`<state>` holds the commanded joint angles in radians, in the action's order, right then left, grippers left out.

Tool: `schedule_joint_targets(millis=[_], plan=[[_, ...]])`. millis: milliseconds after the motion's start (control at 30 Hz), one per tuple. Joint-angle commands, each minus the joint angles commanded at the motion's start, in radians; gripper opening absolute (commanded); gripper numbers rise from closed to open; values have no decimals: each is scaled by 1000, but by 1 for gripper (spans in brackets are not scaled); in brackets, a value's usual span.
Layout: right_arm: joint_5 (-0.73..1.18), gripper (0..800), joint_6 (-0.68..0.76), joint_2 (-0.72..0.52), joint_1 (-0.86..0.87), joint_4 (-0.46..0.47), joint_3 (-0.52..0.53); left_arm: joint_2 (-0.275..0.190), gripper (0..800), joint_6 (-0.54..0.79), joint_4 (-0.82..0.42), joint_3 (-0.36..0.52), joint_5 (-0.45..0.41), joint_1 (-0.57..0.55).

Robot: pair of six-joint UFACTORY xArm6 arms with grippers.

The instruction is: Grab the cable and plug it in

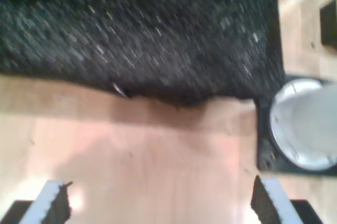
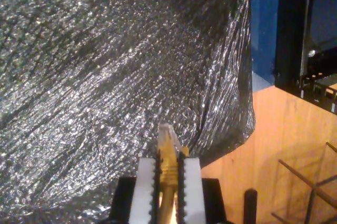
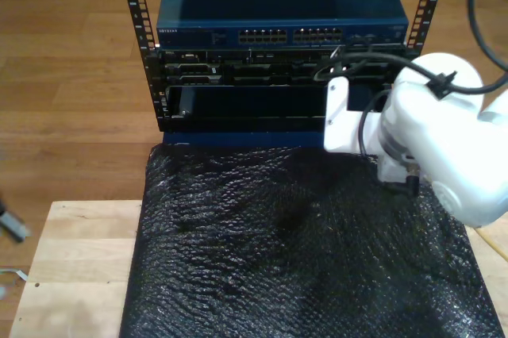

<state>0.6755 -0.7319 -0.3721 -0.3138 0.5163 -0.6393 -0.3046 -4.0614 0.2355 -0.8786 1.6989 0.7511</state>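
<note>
My second gripper (image 2: 168, 174) hangs over the crinkled black bubble-wrap sheet (image 2: 105, 77), its white ridged jaws pinched onto the thin yellow-orange network cable (image 2: 168, 169), whose clear plastic plug tip (image 2: 165, 132) juts out beyond the pads. My first gripper (image 1: 158, 203) points down at the pale wooden tabletop (image 1: 158, 145) beside that sheet, jaws spread wide with nothing between them.

My second pincer (image 2: 168, 182) clamps the yellow cable (image 2: 168, 166), its clear plug (image 2: 165, 132) poking out above crinkled black sheet (image 2: 105, 77); beside it, wooden desk (image 2: 274, 140) and a blue box (image 2: 261, 24).
</note>
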Motion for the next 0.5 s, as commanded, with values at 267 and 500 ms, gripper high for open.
schedule_joint_targets(millis=[267, 500], plan=[[0, 1, 2, 28, -6, 0, -2, -18, 800, 193, -143, 118, -2, 140], [0, 1, 2, 41, -11, 0, -5, -115, 800, 361, -275, 311, -6, 229]])
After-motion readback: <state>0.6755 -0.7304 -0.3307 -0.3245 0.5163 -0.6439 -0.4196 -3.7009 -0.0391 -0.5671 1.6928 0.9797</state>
